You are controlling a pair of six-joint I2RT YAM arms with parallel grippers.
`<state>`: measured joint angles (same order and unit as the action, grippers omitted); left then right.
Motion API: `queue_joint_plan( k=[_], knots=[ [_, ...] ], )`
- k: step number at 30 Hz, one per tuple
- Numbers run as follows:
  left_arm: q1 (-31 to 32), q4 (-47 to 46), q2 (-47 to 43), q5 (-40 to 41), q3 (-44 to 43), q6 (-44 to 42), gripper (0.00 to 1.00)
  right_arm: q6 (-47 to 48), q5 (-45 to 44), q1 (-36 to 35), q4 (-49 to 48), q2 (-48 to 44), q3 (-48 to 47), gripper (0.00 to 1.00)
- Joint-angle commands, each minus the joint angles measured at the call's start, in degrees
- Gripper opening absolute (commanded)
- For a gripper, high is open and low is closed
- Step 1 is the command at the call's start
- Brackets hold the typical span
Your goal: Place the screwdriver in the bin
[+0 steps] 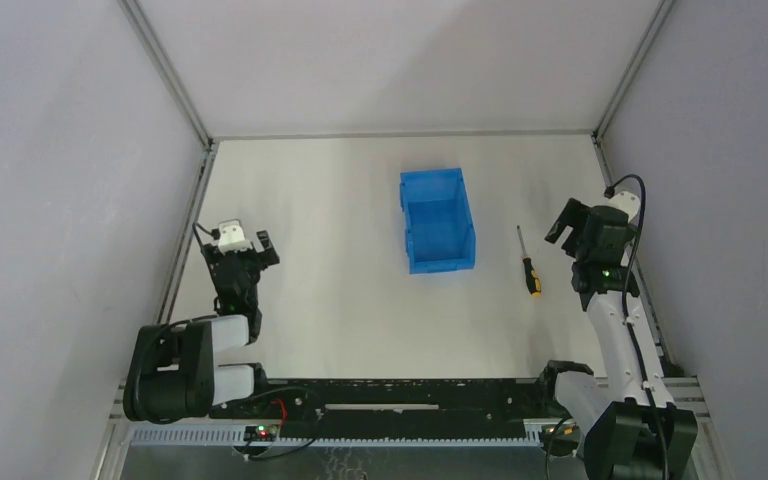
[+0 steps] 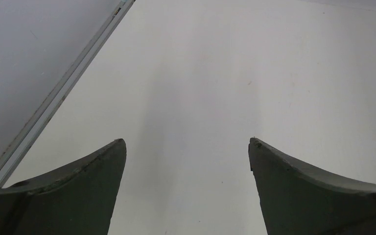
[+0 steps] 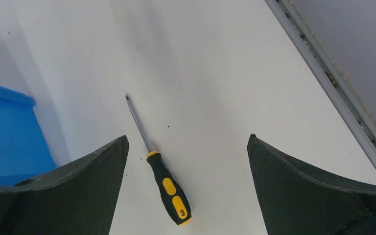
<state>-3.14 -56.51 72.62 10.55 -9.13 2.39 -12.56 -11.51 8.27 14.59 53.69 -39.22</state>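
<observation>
Lying untouched on the tabletop between the wide-open, empty right jaws, the screwdriver is not yet gripped, nor in the bin off to their left; the left jaws gape idle.

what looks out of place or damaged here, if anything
Nothing stands out. The bin sits upright with nothing inside; the screwdriver lies flat on the table on the right arm's side of it, intact and apart. The left gripper and right gripper are open, holding nothing.
</observation>
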Motion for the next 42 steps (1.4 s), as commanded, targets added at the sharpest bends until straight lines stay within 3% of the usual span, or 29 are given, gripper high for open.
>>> queue_joint_plan(
  k=[1, 8, 16, 22, 28, 31, 34, 42],
  knots=[
    [0.23, -3.78, -0.51, 0.56, -1.97, -1.07, 1.0, -0.14, 2.43, 0.25, -2.19, -0.54, -0.28, 1.0],
    [0.2, -3.78, -0.48, 0.6, -2.0, -1.07, 1.0, 4.31, 14.04, -1.63, 7.41, 4.87, -7.44, 1.0],
    [0.21, -3.78, -0.54, 0.56, -2.02, -1.1, 1.0, 8.61, 9.25, -6.99, 14.94, 26.68, -15.51, 1.0],
    [0.23, -3.78, -0.49, 0.54, -1.98, -1.09, 1.0, 9.43, 6.81, -7.7, 14.49, 36.59, -16.99, 0.95],
    [0.21, -3.78, -0.48, 0.56, -1.98, -1.07, 1.0, 9.45, 7.92, -7.75, 14.6, 41.62, -17.04, 0.71],
    [0.23, -3.78, -0.52, 0.58, -1.97, -1.07, 1.0, 9.82, 10.16, -7.67, 14.52, 42.13, -17.11, 0.28],
    [0.24, -3.78, -0.52, 0.55, -1.99, -1.1, 1.0, 9.75, 10.74, -7.66, 14.59, 41.47, -17.13, 0.03],
    [0.21, -3.78, -0.52, 0.55, -1.95, -1.07, 1.0, 8.11, 9.7, -7.48, 20.54, 33.53, -22.95, 0.0]
  ],
)
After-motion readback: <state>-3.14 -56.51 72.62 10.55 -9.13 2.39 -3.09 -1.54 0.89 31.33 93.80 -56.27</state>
